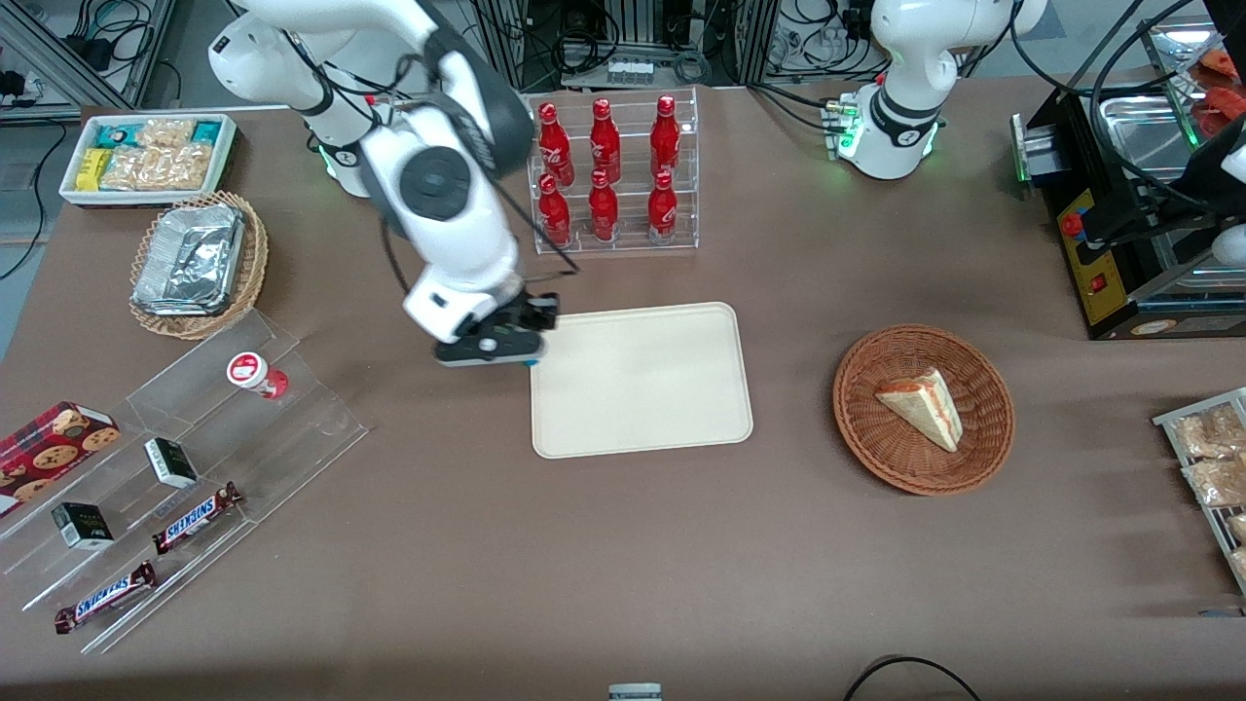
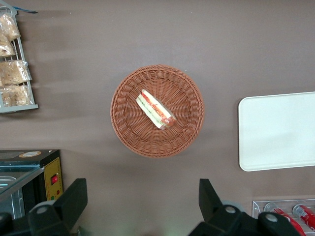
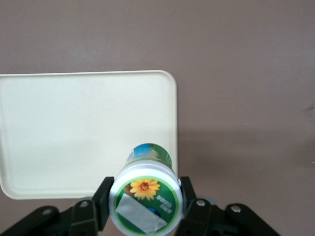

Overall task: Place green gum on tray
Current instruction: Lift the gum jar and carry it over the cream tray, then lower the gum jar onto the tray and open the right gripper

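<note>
The green gum [image 3: 146, 195] is a small canister with a white lid, a green label and a yellow flower. My right gripper [image 3: 146, 201] is shut on it, one black finger pressed against each side of the lid. In the front view the gripper [image 1: 496, 343] hangs at the edge of the cream tray [image 1: 672, 419] that faces the working arm's end of the table; the gum is hidden there under the hand. The wrist view shows the canister held above the tray [image 3: 74, 132], near one of its corners.
A red-labelled gum canister [image 1: 252, 374] stands on the clear stepped rack [image 1: 175, 487] with chocolate bars and small boxes. A rack of red bottles [image 1: 611, 175] stands farther from the front camera than the tray. A wicker basket [image 1: 866, 428] holds a sandwich, toward the parked arm's end.
</note>
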Motion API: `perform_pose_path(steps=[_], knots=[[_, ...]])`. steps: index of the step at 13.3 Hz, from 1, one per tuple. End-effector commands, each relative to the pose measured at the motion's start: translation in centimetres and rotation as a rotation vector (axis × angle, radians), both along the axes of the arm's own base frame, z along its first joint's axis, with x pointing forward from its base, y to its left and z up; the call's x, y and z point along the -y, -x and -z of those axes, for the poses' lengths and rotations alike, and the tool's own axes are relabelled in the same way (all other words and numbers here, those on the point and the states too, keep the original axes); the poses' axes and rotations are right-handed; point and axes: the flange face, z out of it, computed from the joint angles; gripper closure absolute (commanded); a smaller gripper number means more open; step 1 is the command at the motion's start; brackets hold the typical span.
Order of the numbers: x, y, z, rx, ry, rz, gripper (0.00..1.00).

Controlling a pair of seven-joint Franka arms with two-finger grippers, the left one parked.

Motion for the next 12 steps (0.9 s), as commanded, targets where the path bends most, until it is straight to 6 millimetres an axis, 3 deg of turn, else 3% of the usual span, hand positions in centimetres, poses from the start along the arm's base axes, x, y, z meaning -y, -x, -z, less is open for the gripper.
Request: perform_pose_path(steps=[1,4,7,9,12], knots=[[-5.3,-0.4,2.0,0.016,0.008,0.027,1.00],[-9.4,-0.1,6.2,0.062,-0.025,0.066,1.00],[-12.6,1.4,12.3,0.069,-0.055,0.033,1.00],[-13.1,1.6,14.3,0.078,-0.051,0.019,1.00],[-13.8,2.6,15.3,0.073,-0.041,-0.001,1.00]])
